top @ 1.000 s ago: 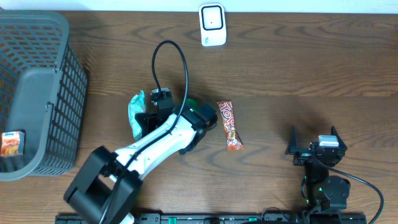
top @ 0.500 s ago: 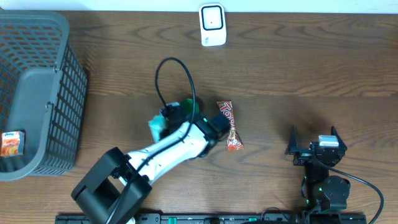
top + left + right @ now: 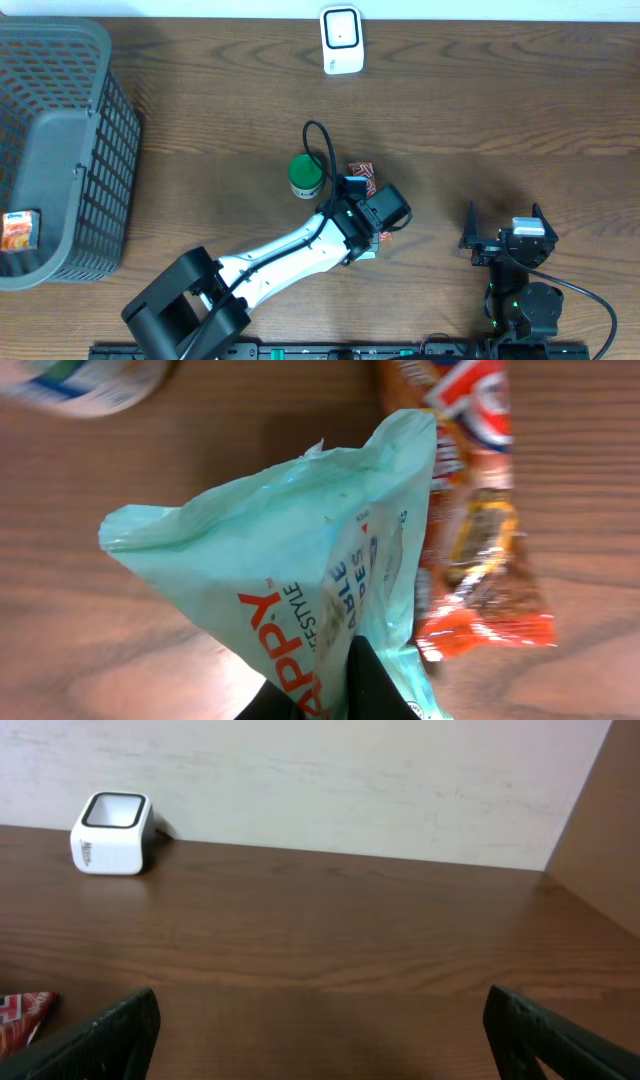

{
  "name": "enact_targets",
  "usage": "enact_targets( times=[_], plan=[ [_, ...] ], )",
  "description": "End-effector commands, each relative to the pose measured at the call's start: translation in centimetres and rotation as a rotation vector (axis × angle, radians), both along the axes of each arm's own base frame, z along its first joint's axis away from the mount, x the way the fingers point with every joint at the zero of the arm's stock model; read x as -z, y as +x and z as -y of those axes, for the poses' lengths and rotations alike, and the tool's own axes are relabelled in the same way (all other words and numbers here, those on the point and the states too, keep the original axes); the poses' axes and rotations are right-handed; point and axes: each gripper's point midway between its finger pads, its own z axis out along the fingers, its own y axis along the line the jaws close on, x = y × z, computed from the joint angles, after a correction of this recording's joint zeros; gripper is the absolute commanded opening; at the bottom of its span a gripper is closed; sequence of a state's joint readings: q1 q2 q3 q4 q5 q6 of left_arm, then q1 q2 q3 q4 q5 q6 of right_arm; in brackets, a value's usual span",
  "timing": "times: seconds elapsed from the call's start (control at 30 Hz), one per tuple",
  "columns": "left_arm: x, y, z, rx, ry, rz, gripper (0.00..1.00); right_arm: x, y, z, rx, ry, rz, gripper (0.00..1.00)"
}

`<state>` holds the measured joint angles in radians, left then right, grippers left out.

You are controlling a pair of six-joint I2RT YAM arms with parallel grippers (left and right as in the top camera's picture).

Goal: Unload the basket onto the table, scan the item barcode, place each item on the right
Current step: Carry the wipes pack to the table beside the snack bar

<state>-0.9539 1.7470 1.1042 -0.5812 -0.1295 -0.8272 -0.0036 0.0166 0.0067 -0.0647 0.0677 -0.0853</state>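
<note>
My left gripper is shut on a mint-green snack pouch with orange lettering, pinching its lower edge. In the overhead view this gripper hovers over a red-orange candy bar, and the arm hides the pouch. In the left wrist view the candy bar lies just right of the pouch. The white barcode scanner stands at the table's far edge, well beyond the pouch; the scanner also shows at the far left of the right wrist view. My right gripper rests open and empty at the front right.
A green-lidded round container stands just left of the left gripper. A dark grey mesh basket fills the left side, with an orange packet inside. A corner of the candy bar shows at the right wrist view's left edge.
My left arm has swung right with the pouch, from beside the green-lidded container to over the candy bar. The container now stands uncovered. The right arm has not moved.
</note>
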Motion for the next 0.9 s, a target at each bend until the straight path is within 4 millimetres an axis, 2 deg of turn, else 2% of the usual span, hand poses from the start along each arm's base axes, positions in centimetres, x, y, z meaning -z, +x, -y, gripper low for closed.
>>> enact_targets(
  times=[0.0, 0.3, 0.33, 0.37, 0.43, 0.53, 0.6, 0.73, 0.8, 0.87],
  plan=[
    [-0.5, 1.2, 0.2, 0.06, -0.012, 0.011, 0.07, -0.1, 0.0, -0.1, -0.003, -0.01, 0.004, 0.99],
    [-1.1, 6.0, -3.3, -0.014, 0.029, 0.098, 0.08, -0.1, 0.0, -0.1, -0.003, -0.01, 0.004, 0.99],
    [-1.2, 6.4, -3.6, -0.03, 0.025, 0.102, 0.21, -0.1, 0.0, -0.1, -0.003, -0.01, 0.004, 0.99],
    [-1.2, 6.9, -4.1, -0.048, 0.021, 0.106, 0.43, -0.1, 0.0, -0.1, -0.003, -0.01, 0.004, 0.99],
    [-1.3, 7.6, -4.8, -0.075, 0.019, 0.11, 0.69, -0.1, 0.0, -0.1, -0.003, -0.01, 0.004, 0.99],
    [-1.3, 8.3, -5.6, -0.101, 0.018, 0.11, 0.85, -0.1, 0.0, -0.1, -0.003, -0.01, 0.004, 0.99],
    [-1.6, 8.3, -5.5, -0.102, 0.004, 0.11, 0.87, -0.1, 0.0, -0.1, -0.003, -0.01, 0.004, 0.99],
    [-4.6, 8.1, -3.6, -0.04, -0.101, 0.122, 0.88, -0.1, 0.0, -0.1, -0.003, -0.01, 0.004, 0.99],
    [-7.7, 7.7, -2.2, 0.038, -0.192, 0.148, 0.89, -0.1, 0.0, -0.1, -0.003, -0.01, 0.004, 0.99],
    [-11.0, 7.3, -1.5, 0.08, -0.272, 0.189, 0.98, -0.1, 0.0, -0.1, -0.003, -0.01, 0.004, 0.99]
  ],
)
